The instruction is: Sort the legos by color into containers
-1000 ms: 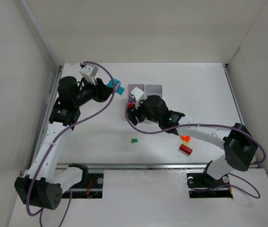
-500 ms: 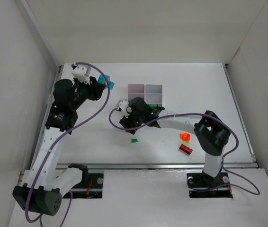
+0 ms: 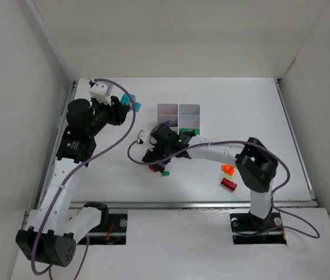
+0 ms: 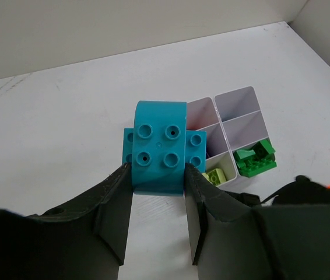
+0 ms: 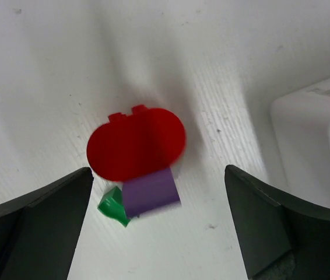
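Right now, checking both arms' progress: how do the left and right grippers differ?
The left gripper is shut on a cyan brick; the right gripper stands open, holding nothing. The left gripper sits left of the tray; the right gripper hangs over a red piece and purple brick on the table. Neither is over the tray.
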{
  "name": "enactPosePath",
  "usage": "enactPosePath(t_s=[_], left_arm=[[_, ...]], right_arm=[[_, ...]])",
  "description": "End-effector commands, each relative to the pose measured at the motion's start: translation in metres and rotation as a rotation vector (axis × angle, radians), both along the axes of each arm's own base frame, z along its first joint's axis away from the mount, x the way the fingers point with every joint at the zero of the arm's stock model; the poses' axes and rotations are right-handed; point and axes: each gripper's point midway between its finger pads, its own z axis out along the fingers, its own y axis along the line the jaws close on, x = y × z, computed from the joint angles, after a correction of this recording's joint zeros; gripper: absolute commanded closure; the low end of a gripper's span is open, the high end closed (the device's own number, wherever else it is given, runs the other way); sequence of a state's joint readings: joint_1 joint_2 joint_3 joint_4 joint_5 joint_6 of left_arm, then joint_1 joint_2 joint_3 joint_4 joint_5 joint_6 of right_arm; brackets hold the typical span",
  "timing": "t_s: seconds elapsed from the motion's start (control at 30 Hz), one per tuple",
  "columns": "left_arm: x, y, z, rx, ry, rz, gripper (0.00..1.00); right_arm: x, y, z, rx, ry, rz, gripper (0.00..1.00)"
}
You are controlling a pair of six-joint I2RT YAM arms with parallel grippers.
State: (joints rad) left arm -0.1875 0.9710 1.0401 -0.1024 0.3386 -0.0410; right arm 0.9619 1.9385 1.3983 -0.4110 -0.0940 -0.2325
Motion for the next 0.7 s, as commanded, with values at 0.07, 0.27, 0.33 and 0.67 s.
enactPosePath(t_s=[0.07, 0.27, 0.33, 0.67], left_arm=[[-0.005, -0.003, 0.021, -0.005, -0.087, -0.032, 1.00], [-0.005, -0.010, 0.019, 0.003, -0.117, -0.080, 1.00], [-0.004, -0.009, 0.021, 0.012, -0.134, -0.081, 1.00], [-0.001, -0.019, 0.035, 0.063, -0.235, -0.115, 1.00]], right_arm=[[0.018, 0.004, 0.137, 0.309, -0.192, -0.101, 0.00], [0.048, -0.012, 0.240, 0.729, -0.043, -0.253, 0.00], [0.055, -0.010, 0.247, 0.799, 0.068, -0.317, 0.04], [0.093, 0.009, 0.266, 0.996, 0.353, -0.274, 0.20]])
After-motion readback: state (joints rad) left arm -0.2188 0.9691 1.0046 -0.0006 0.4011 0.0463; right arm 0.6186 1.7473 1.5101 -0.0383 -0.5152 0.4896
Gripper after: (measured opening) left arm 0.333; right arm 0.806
